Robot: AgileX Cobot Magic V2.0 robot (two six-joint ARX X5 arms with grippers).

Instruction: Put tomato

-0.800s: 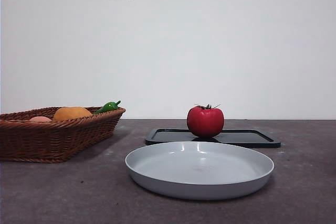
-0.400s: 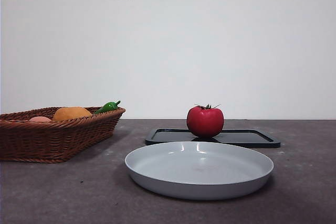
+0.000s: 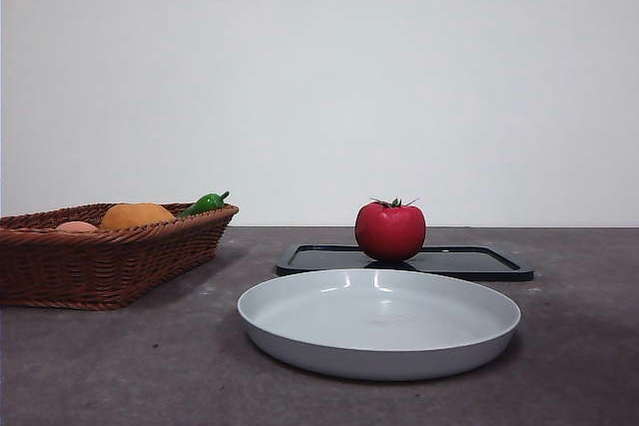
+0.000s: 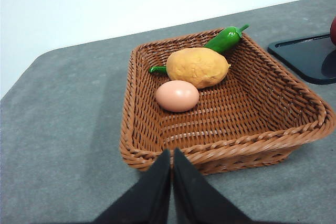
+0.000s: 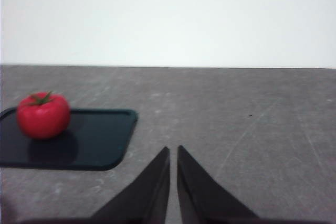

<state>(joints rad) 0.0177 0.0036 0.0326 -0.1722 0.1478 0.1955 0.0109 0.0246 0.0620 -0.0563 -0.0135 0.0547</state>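
Tomato is sitting upright on the black tray, near its middle | grey plate is lying just before the tray | wicker basket is holding an egg, a potato and a green pepper | left gripper is hovering near the basket's rim, jaws together | right gripper is hovering beside the tray's right end, jaws nearly closed.

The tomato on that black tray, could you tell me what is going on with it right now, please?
Nothing is handling it at the moment. The tomato sits upright on the black tray, behind the empty grey plate. The right claw hangs shut over bare table beside the tray, apart from the tomato. The left claw waits shut by the wicker basket, which holds an egg, a potato and a green pepper.
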